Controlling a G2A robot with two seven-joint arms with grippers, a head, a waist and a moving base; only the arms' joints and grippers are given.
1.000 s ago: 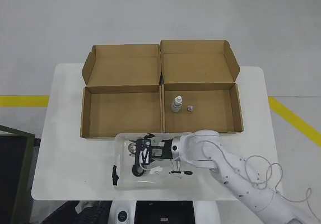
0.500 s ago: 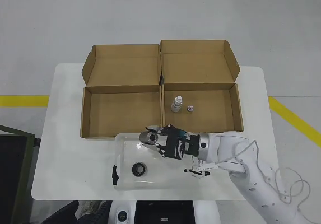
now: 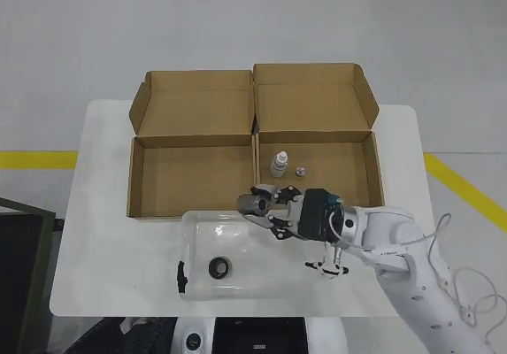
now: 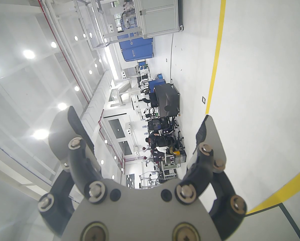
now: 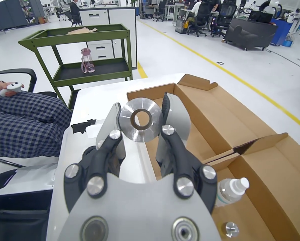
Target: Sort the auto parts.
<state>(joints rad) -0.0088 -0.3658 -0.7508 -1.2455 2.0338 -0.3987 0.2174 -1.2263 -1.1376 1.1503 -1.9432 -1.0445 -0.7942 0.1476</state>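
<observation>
Metal disc (image 5: 139,123) with a centre hole looks heavy, stiff and smooth, so I think it can slip; the rim seems the best hold. The right hand (image 5: 141,107) clamps it by the rim, above the front wall of the cardboard boxes (image 3: 191,177), near where the two meet. The left hand (image 4: 138,116) is spread, holding nothing. I can read no writing on the disc.

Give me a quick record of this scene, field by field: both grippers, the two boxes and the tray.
right gripper: shut on metal disc, over the boxes' near edge
left gripper: open, holding nothing
right box: holds white bottle and small metal cylinder
left box: lid open, side by side with right box
clear tray: on the near side of the boxes, black ring inside
</observation>
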